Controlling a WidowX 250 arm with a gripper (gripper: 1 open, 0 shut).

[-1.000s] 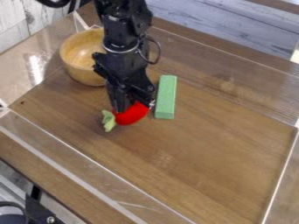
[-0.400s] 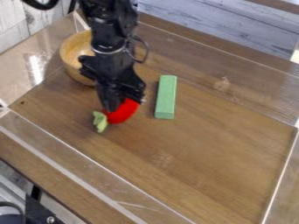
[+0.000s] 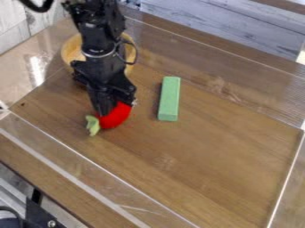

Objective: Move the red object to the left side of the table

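The red object [image 3: 116,116], a small round toy fruit with a light green leafy end [image 3: 91,126], sits low over the brown table [image 3: 202,160], left of centre. My black gripper [image 3: 114,109] points straight down and is shut on it from above. Its fingers cover the top of the fruit. Whether the fruit rests on the wood or hangs just above it, I cannot tell.
A wooden bowl [image 3: 71,53] stands just behind the arm at the back left. A green rectangular block [image 3: 170,98] lies to the right of the gripper. A clear plastic rim [image 3: 71,165] runs along the table's edges.
The gripper has carried the red object to the left and slightly lower, away from the green block and toward the bowl's side of the table. It stayed shut throughout.
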